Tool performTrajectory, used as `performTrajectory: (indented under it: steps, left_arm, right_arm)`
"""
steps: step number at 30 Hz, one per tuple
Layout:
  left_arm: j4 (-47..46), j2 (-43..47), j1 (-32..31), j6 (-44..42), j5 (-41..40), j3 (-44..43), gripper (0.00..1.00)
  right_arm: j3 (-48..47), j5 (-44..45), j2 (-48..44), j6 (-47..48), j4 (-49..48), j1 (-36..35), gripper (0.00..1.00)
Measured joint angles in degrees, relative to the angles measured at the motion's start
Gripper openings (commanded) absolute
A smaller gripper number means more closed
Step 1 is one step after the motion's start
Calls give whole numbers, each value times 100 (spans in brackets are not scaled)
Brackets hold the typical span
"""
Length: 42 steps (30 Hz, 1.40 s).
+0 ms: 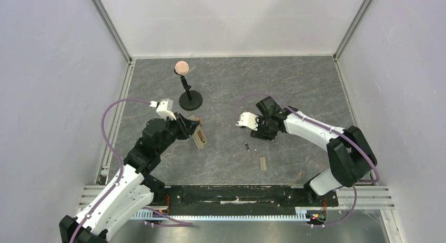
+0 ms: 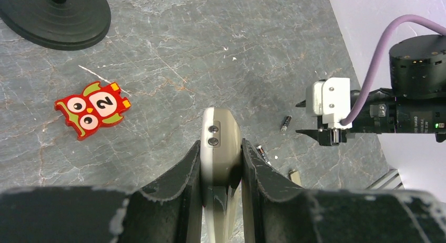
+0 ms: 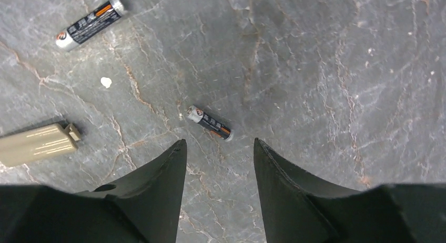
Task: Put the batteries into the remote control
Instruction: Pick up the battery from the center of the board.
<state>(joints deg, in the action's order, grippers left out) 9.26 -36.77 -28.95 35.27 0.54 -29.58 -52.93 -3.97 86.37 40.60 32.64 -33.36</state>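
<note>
Left wrist, remote control (image 2: 221,130) in left gripper (image 2: 221,148)

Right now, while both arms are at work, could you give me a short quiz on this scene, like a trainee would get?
1. True or false: the left gripper is clamped on the remote control.
2. How many batteries lie loose on the table?
3. The right gripper is: A) shut on a battery, B) open, with the nearer battery just ahead of its fingertips, C) shut and empty.
Key: 1 true; 2 two; 3 B.
</note>
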Motion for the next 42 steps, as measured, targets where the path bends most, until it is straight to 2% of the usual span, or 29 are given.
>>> performTrajectory:
  steps: [8, 17, 21, 25, 27, 29, 31, 38, 42]
  left_arm:
    - [-2, -48, 0, -46, -2, 0, 2]
    - [-48, -122, 0, -90, -68, 0, 2]
    - [-70, -188, 0, -90, -90, 0, 2]
    - [-83, -232, 0, -101, -107, -2, 2]
    - [-85, -240, 0, -122, -114, -2, 2]
    - [-85, -249, 0, -142, -140, -2, 2]
    - [-85, -254, 0, -164, -153, -2, 2]
    - [-85, -256, 0, -170, -155, -2, 2]
    - [-85, -256, 0, -168, -153, -2, 2]
  right_arm:
    - [-284, -151, 442, 581, 402, 0, 43]
    - [-282, -120, 763, 809, 376, 0, 23]
    - [-278, -122, 861, 835, 260, 0, 22]
    - [-271, -136, 909, 837, 221, 0, 26]
    - [-262, -144, 909, 850, 192, 0, 25]
    - [-240, -160, 903, 848, 164, 7, 18]
    - [-214, -175, 885, 848, 144, 11, 0]
    - [-243, -271, 872, 546, 155, 61, 0]
    - [-339, -938, 765, -94, -76, 188, 0]
